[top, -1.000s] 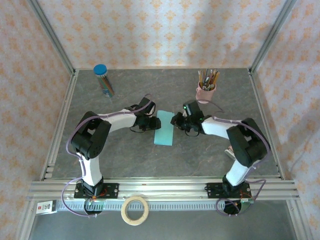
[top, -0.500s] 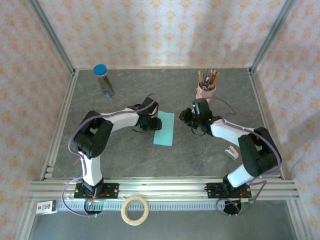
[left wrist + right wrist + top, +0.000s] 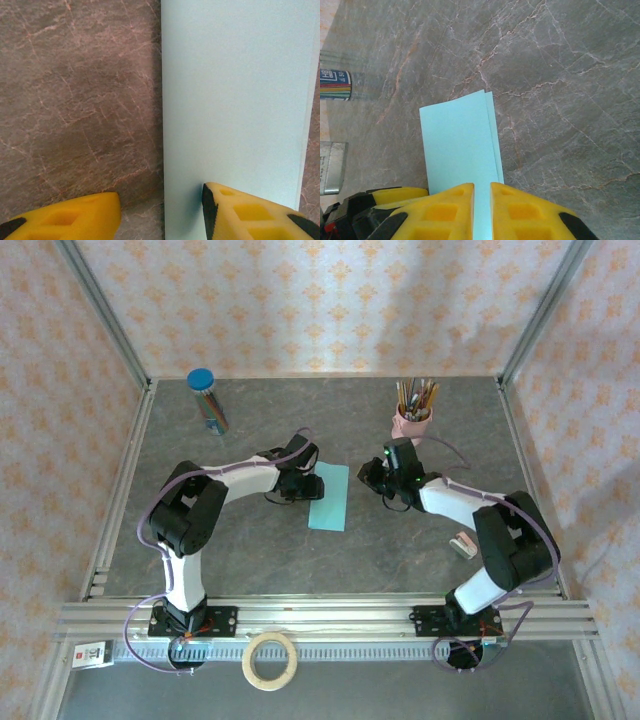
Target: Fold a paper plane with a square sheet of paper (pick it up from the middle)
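Marbled grey table (image 3: 250, 550). Square sheet of paper (image 3: 329, 497) lies mid-table, now free on its right. Right gripper (image 3: 370, 477), jaws almost closed and empty, has just backed off rightward. I'd judge the half-fold is pressed and the nose folds remain. Left gripper (image 3: 311, 485), jaws half apart, straddles the sheet's left edge, gripping nothing. Sheet looks like a narrow turquoise strip, flat, two layers slightly offset.

sheet of paper (image 3: 329, 498) mid-table, left gripper (image 3: 312, 486) over its left edge, right gripper (image 3: 367, 477) near its right, pencil cup (image 3: 411, 426) behind
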